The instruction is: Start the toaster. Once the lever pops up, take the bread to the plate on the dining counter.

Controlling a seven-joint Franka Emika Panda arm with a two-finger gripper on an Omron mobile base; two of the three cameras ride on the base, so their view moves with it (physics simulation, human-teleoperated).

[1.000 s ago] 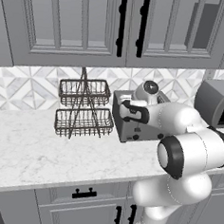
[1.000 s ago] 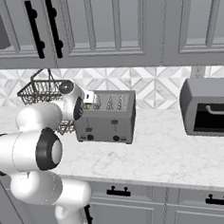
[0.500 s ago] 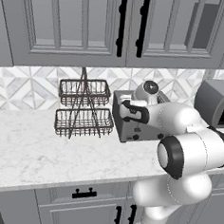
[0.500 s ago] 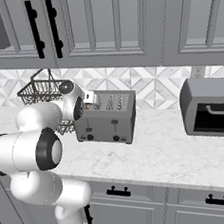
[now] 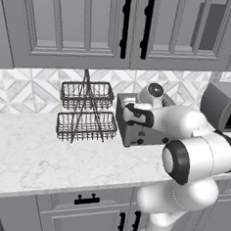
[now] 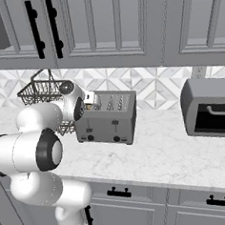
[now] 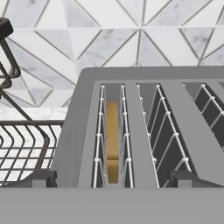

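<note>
The grey four-slot toaster (image 6: pixel 108 120) stands on the counter against the tiled wall. My gripper (image 7: pixel 113 179) hovers just above its left end, open, with one dark fingertip (image 7: pixel 40 178) on each side of the leftmost slot. The bread (image 7: pixel 113 144) sits on edge low in the leftmost slot, directly between my fingers and untouched. From the left base view my gripper (image 5: pixel 132 114) and forearm cover most of the toaster (image 5: pixel 135 134). The lever (image 6: pixel 114 127) is a small dark tab on the front face, and its height is too small to read. The plate and the dining counter are out of view.
A two-tier dark wire basket (image 5: pixel 86 110) stands just left of the toaster, close to my hand. A larger grey toaster oven (image 6: pixel 212 109) sits at the right. Upper cabinets hang overhead. Bare marble counter (image 6: pixel 175 152) lies in front of the toaster.
</note>
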